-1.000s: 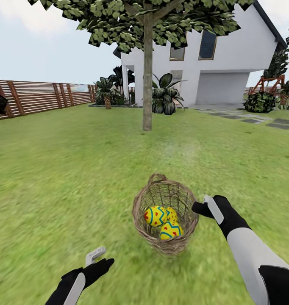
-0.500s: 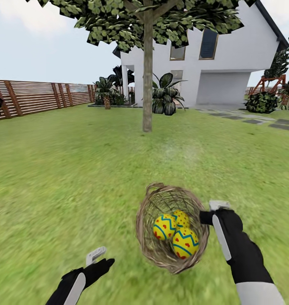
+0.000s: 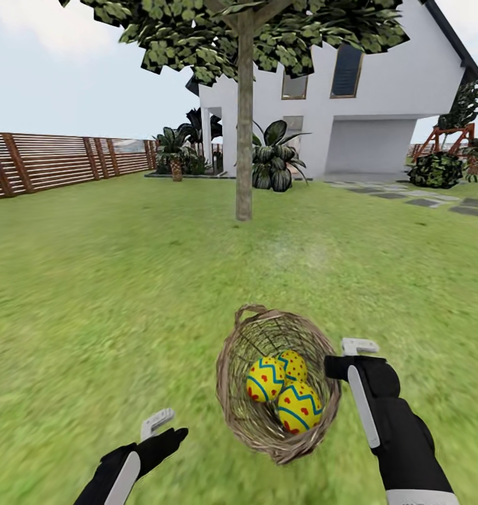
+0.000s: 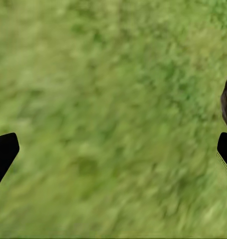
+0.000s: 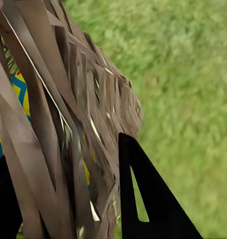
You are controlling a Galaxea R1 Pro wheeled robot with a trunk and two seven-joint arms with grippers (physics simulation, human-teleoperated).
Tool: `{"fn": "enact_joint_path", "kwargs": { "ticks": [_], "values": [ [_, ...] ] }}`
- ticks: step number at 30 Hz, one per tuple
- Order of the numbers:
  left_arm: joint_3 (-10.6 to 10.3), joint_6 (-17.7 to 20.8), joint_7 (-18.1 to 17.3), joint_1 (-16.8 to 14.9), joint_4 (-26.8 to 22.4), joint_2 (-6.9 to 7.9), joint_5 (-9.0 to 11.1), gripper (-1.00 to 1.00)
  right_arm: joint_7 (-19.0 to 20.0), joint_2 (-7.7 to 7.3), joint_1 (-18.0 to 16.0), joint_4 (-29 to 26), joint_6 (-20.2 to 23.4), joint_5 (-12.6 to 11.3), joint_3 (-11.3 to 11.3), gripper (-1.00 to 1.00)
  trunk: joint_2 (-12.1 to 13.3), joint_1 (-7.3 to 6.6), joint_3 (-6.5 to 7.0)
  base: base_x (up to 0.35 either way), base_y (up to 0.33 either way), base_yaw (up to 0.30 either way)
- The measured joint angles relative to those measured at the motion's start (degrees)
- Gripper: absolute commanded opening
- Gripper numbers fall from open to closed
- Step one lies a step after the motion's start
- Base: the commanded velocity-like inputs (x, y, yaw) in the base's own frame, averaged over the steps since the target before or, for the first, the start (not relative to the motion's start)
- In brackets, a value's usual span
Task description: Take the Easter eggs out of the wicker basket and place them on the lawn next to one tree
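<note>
Right hand (image 3: pixel 335 365) clamped on rim of tilted wicker basket (image 3: pixel 277 382), lower centre of frame, three Easter eggs (image 3: pixel 281 389) inside; left hand (image 3: pixel 157 423) open, idle lower left; keep basket level, carry slowly toward tree (image 3: pixel 244 126) upper centre.

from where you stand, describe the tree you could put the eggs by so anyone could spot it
Look over the lawn toward the white house. The tree stands alone on the grass in front of it, straight beyond the wicker basket. Unlike the low broad-leaved plants behind, it has a tall bare trunk under a leafy canopy.
</note>
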Motion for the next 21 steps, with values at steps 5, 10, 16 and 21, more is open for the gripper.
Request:
{"fn": "enact_joint_path", "kwargs": {
  "ticks": [5, 10, 16, 21],
  "values": [
    [0.37, 0.00, -0.04, 0.00, 0.00, 0.05, 0.05, 1.00, 0.33, 0.08, -0.55, 1.29, 0.01, -1.58, -1.29, -1.00, 0.00, 0.00, 0.00, 0.332, 0.000, 0.000],
    [1.21, -0.01, -0.05, 0.22, -0.08, 0.28, 0.43, 1.00, 0.27, 0.03, -2.50, 3.54, -0.06, -9.99, -5.39, -1.00, 0.00, 0.00, 0.01, 0.332, 0.000, 0.000],
    [6.18, 0.06, -1.04, 0.42, -0.17, 0.34, 0.70, 1.00, 0.30, -0.19, -9.37, 13.38, 0.05, -13.96, -12.60, -1.00, 0.00, 0.00, 0.00, 0.332, 0.000, 0.000],
    [7.40, 0.13, -2.96, 0.45, 0.03, 1.41, 0.90, 1.00, -0.52, -0.06, -10.69, 15.75, 0.04, -18.89, -12.92, -1.00, 0.00, 0.00, 0.00, 0.333, 0.000, 0.000]
  ]
}}
